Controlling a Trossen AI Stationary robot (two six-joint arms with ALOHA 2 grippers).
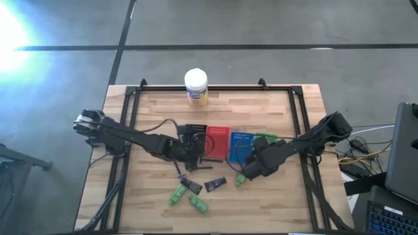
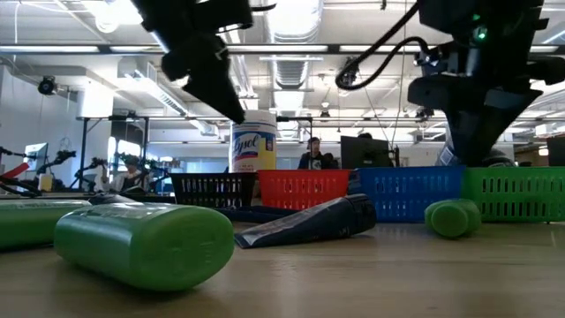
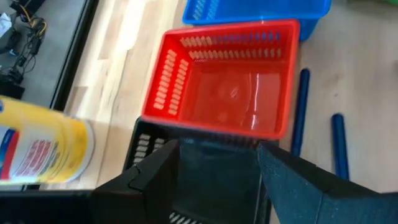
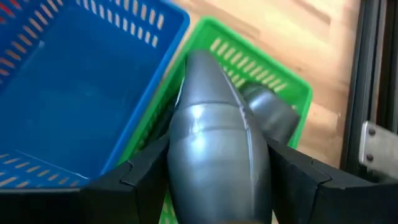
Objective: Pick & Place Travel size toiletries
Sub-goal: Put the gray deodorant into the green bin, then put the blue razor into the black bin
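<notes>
Your table [image 1: 150, 202] carries four trays in a row near its middle: black [image 3: 144, 149], red [image 3: 225, 79], blue [image 4: 74, 87] and green [image 4: 280, 87], with a yellow jar [image 1: 196, 88] standing well behind them at the far edge. Your left arm reaches in from the left, and its gripper [image 3: 217, 180] hangs over the black tray with the red tray just beyond it. Its fingers [image 3: 149, 180] stand spread apart; something dark and flat sits between them, but you cannot tell from the wrist view whether they press on it or whether it is only the tray below. Your right arm comes in from the right, and its gripper [image 4: 217, 180] is over the green tray, right beside the blue one. Its fingers [image 4: 134, 177] stand on either side of a grey bottle [image 4: 214, 149], which fills the gap between them and points down into the green tray; a second grey bottle [image 4: 273, 112] already lies inside that tray. On the bare wood in front of the trays, the loose toiletries lie scattered: two green tubes [image 1: 177, 194] close together toward the near edge, another green tube [image 1: 240, 178] just below the right gripper, a navy packet [image 1: 215, 185] between them, and thin dark sticks [image 3: 302, 106] beside the red tray.
</notes>
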